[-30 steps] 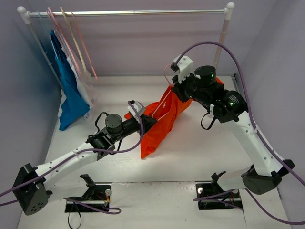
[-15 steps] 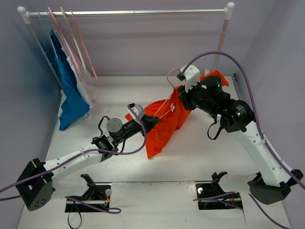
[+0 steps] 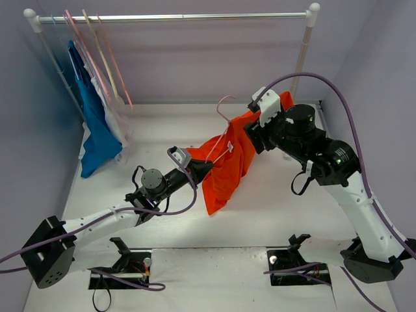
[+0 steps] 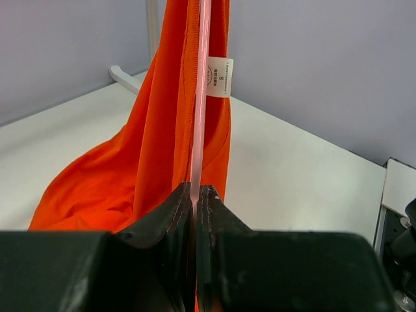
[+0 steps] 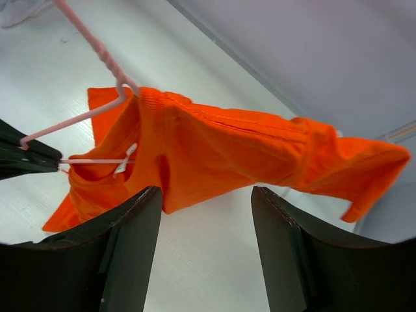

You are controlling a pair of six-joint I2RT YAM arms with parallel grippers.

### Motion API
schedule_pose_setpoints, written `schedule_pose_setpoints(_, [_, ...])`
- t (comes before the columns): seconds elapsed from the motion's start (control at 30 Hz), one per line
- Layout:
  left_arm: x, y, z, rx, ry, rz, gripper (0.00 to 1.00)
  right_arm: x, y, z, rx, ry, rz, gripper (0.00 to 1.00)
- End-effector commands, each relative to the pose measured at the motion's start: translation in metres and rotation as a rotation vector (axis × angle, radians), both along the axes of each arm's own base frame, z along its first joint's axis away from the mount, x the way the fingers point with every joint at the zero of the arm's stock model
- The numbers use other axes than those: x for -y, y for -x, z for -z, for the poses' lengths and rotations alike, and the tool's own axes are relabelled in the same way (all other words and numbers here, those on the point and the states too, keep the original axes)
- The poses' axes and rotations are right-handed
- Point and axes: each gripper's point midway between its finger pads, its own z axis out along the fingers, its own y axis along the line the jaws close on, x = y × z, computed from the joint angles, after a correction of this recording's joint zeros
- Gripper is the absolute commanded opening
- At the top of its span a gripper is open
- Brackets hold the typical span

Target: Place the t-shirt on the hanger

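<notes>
Currently seeing the orange t-shirt (image 3: 227, 170) hung straight ahead of the left gripper (image 3: 203, 165), draping down past its fingertips. Can't tell whether the lower hem touches the table (image 3: 279, 201) under that gripper.

Got the pale-pink wire hanger (image 4: 199, 97) running up through the neck, with the white label (image 4: 219, 77) just beside the wire, above the left jaws. Have the left jaws pinched together on that wire in the left wrist view, with orange cloth touching both sides of the tips. Can't tell whether any cloth is caught in the pinch too.

Seeing the twisted hook stem (image 5: 97, 47) sticking out of the collar, up and to the left of the right gripper (image 3: 252, 132).

Have the right gripper at the shirt's far shoulder end in the top view, on the opposite side from the left one. Showing fingers (image 5: 130, 240) spread wide in the right wrist view, holding nothing, with the shirt hanging beyond the tips. Seeing one sleeve stretched off to that gripper's right, and the neck and label toward its left, next to the left gripper's black tip.

Further out, well to the left of the left gripper: seeing a clothes rail (image 3: 175, 16) carrying a blue garment (image 3: 97, 123), a white garment (image 3: 118, 127) and spare hangers (image 3: 97, 52).
</notes>
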Motion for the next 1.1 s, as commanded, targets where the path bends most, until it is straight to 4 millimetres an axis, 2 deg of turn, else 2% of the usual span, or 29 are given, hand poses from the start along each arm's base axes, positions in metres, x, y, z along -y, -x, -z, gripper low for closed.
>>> schedule_pose_setpoints(0.0, [-0.012,0.012,-0.067,0.156,0.152,0.004,0.0,0.011,-0.007,-0.038,0.15,0.004,0.005,0.58])
schedule_pose_setpoints(0.17, [-0.025,0.017,-0.06,0.154,0.121,-0.026,0.0,0.014,-0.019,-0.036,0.179,0.078,-0.079,0.65])
schedule_pose_setpoints(0.2, [-0.026,0.018,-0.057,0.152,0.111,-0.026,0.0,0.006,-0.019,-0.034,0.174,0.073,-0.139,0.65])
schedule_pose_setpoints(0.27, [-0.03,0.02,-0.056,0.151,0.106,-0.029,0.0,0.013,-0.029,-0.037,0.2,0.081,-0.15,0.67])
schedule_pose_setpoints(0.4, [-0.031,0.024,-0.057,0.15,0.091,-0.017,0.0,0.005,-0.042,-0.04,0.237,0.096,-0.227,0.68])
schedule_pose_setpoints(0.43, [-0.031,0.025,-0.055,0.144,0.082,-0.013,0.0,0.001,-0.04,-0.049,0.261,0.088,-0.255,0.68])
schedule_pose_setpoints(0.53, [-0.031,0.026,-0.052,0.139,0.064,-0.011,0.0,-0.008,-0.038,-0.06,0.297,0.091,-0.319,0.68])
schedule_pose_setpoints(0.6, [-0.031,0.026,-0.05,0.139,0.055,-0.008,0.0,-0.012,-0.037,-0.058,0.297,0.098,-0.348,0.68])
schedule_pose_setpoints(0.73, [-0.029,0.027,-0.05,0.142,0.031,0.001,0.0,-0.021,-0.035,-0.042,0.254,0.102,-0.41,0.68])
schedule_pose_setpoints(0.87, [-0.029,0.026,-0.056,0.163,0.015,0.001,0.0,-0.033,-0.028,-0.013,0.15,0.097,-0.493,0.68])
schedule_pose_setpoints(0.93, [-0.028,0.026,-0.058,0.167,0.007,0.005,0.0,-0.035,-0.024,-0.009,0.134,0.09,-0.519,0.68])
schedule_pose_setpoints(1.07, [-0.025,0.028,-0.061,0.175,-0.005,0.029,0.0,-0.035,-0.029,0.006,0.123,0.106,-0.515,0.68])
